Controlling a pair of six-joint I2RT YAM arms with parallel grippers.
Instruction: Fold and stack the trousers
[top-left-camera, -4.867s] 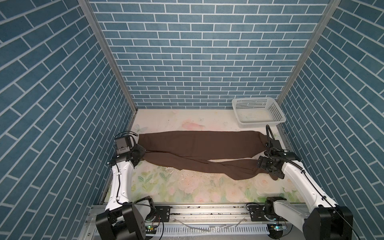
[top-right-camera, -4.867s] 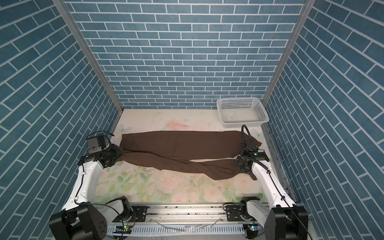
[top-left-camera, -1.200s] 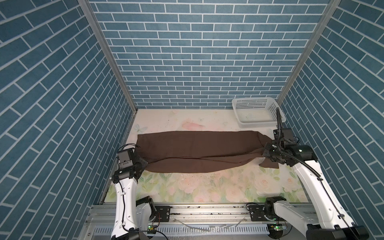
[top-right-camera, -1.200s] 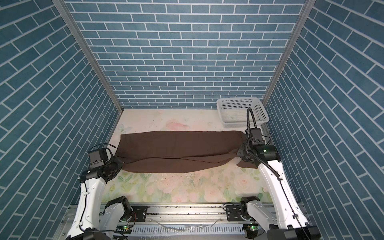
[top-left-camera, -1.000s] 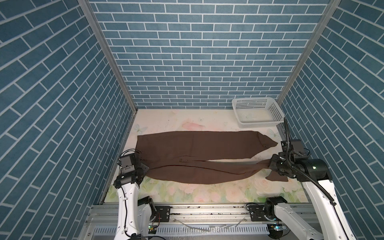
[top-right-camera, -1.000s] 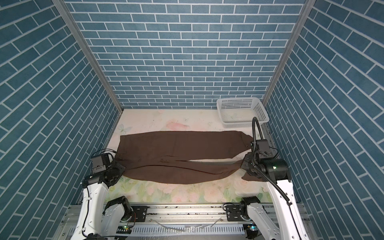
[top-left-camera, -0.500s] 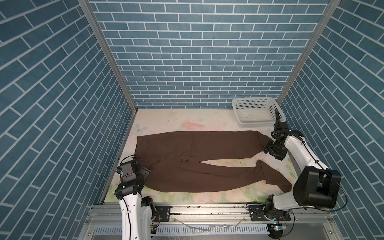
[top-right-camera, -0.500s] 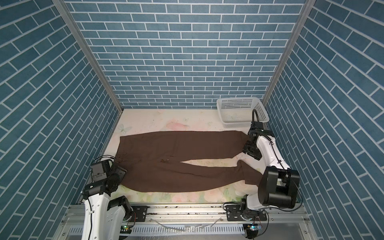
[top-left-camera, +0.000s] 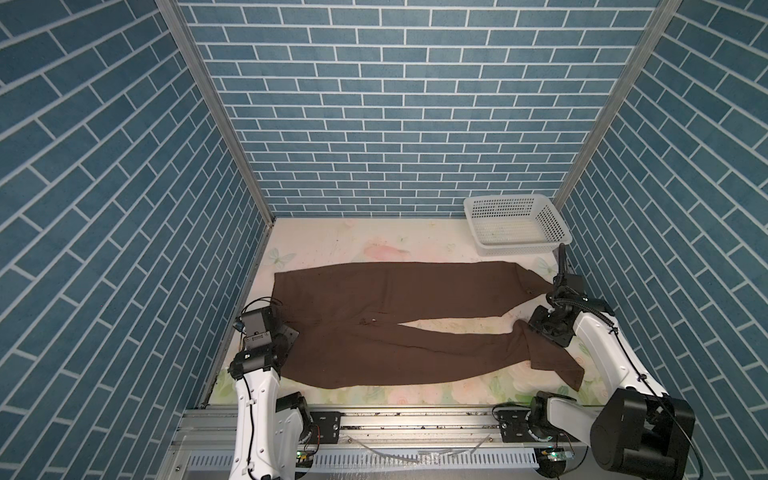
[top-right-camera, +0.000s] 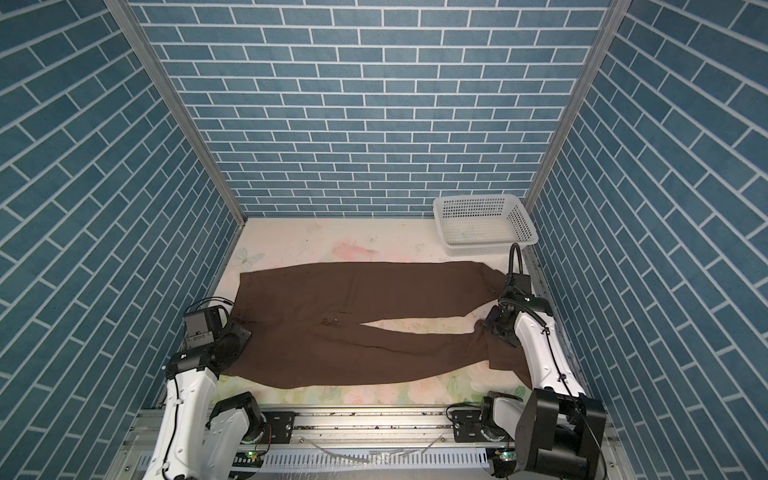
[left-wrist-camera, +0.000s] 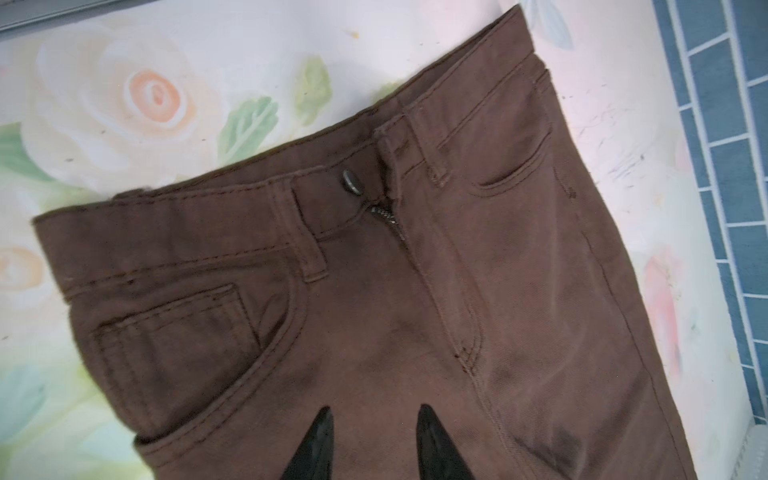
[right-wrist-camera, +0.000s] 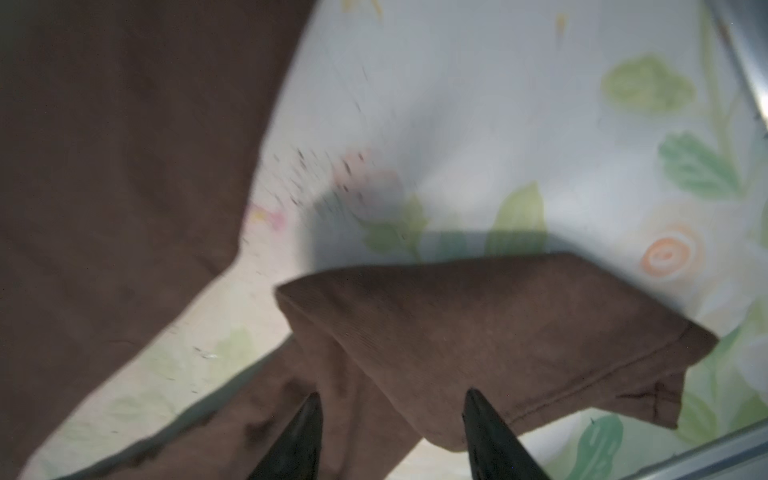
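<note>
Brown matte twill trousers (top-left-camera: 353, 299) flat, legs splayed, cuff folded.

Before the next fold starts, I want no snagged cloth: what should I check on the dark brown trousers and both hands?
1. Left hand empty: ok, jaws apart over the waist of the dark brown soft-cloth trousers, nothing between them.
2. Right hand empty: ok, jaws apart over the near leg's cuff.
3. Near leg flat: not ok, its end is folded over on itself.
4. Legs together: not ok, the floral table shows between them.
5. White perforated plastic basket empty: ok.
</note>
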